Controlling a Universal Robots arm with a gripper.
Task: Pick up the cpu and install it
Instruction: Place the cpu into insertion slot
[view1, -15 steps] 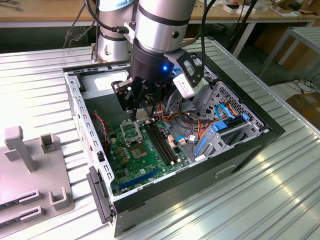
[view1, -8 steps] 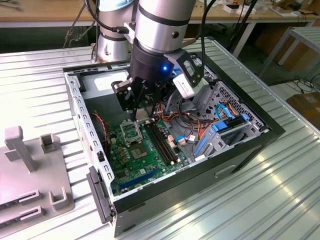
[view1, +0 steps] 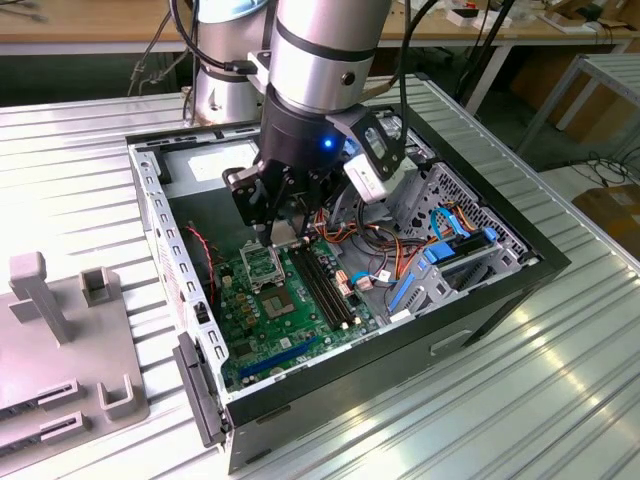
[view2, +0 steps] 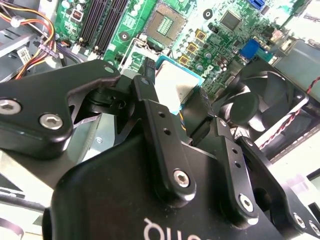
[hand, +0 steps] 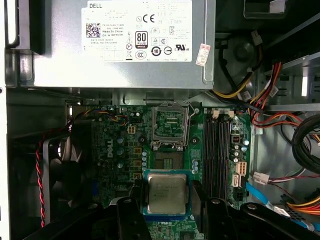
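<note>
CPU (hand: 167, 192) sat flat between the two black fingers (hand: 136, 200) of the gripper (hand: 167, 196), which pressed on two opposite edges, so the jaws stood narrow and clamped on the chip. In the first wrist view it hung over the green motherboard (hand: 115, 150), near the open socket (hand: 170, 124) but not over it, on the side away from the grey power supply box (hand: 125, 65). A blue edge showed round the chip; what it belonged to could not be told. The memory slots (hand: 217, 150) ran beside it and the fan (hand: 65, 165) lay well apart. In the exterior view the gripper (view1: 285, 232) reached down inside the computer case (view1: 150, 200), close above the board.

Judged from this, the carry to the socket was the step in hand. Doing it well would call for keeping the chip level, bringing it squarely over the socket, matching its marked corner, then lowering it straight down with no sliding across the contacts and no pressing.

Its silvery top faced up toward the wrist. Being square, it had no true long axis; its edges ran roughly parallel to the socket's sides.
</note>
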